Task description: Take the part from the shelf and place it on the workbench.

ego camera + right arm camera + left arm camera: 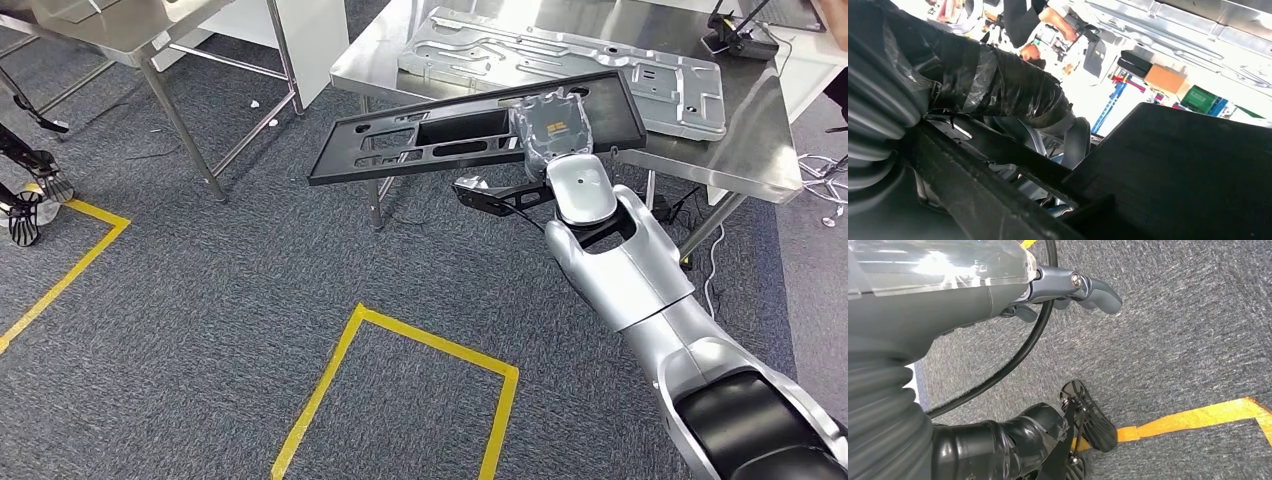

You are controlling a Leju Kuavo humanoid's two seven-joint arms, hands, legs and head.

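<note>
Head view: right hand (552, 125) grips the black part (440, 135), held partly over the surface (745, 150) corner, beside a metal panel (560, 60). Best carry it further inward and lay it flat before letting go. Left hand (1068, 290) hangs curled, holding nothing.

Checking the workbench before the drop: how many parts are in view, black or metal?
2. The black part is held by the right hand over the workbench edge; a metal panel lies flat on the bench. Others may be hidden.
</note>
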